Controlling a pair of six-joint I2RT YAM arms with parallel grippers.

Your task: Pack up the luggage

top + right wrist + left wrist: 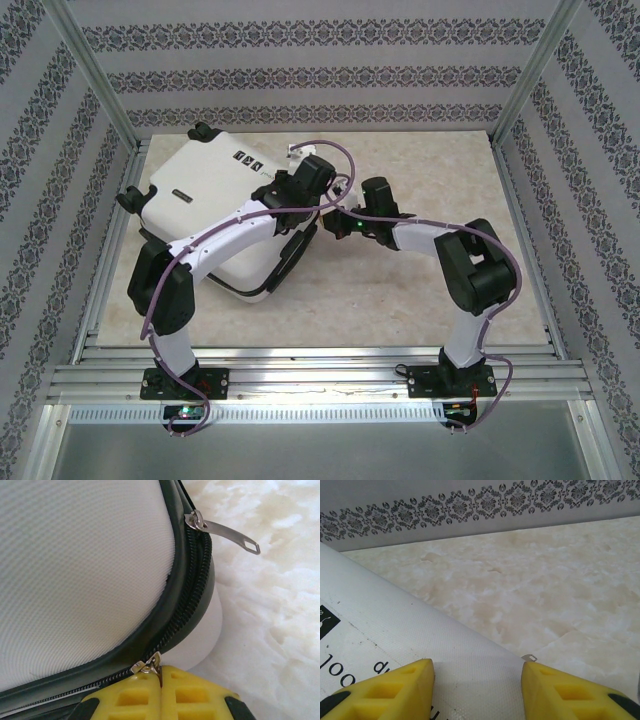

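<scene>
1. There is one table [450, 300]. It is pale and looks like stone, and it carries everything else.
2. There is one luggage [205, 200]. It is white, and it lies flat on the left and far part of the table.
3. There are two arms, the left arm [225, 235] and the right arm [480, 265]. Both reach in toward the right side of the luggage.
4. There are two hands. The left hand [477, 680] has its yellow fingers [395, 690] spread apart with nothing between them. The white top of the luggage lies under it and off to its left, and bare table is past its edge.
5. The right hand [161, 680] has its fingers pressed together. It sits right at the rounded edge of the luggage, against the black zipper [192, 590].
6. There are two little metal zipper pulls. The first zipper pull [146, 667] is pinched at the tips of the right hand. The second zipper pull [225, 531] is farther along the zipper and sticks out free over the table.
</scene>
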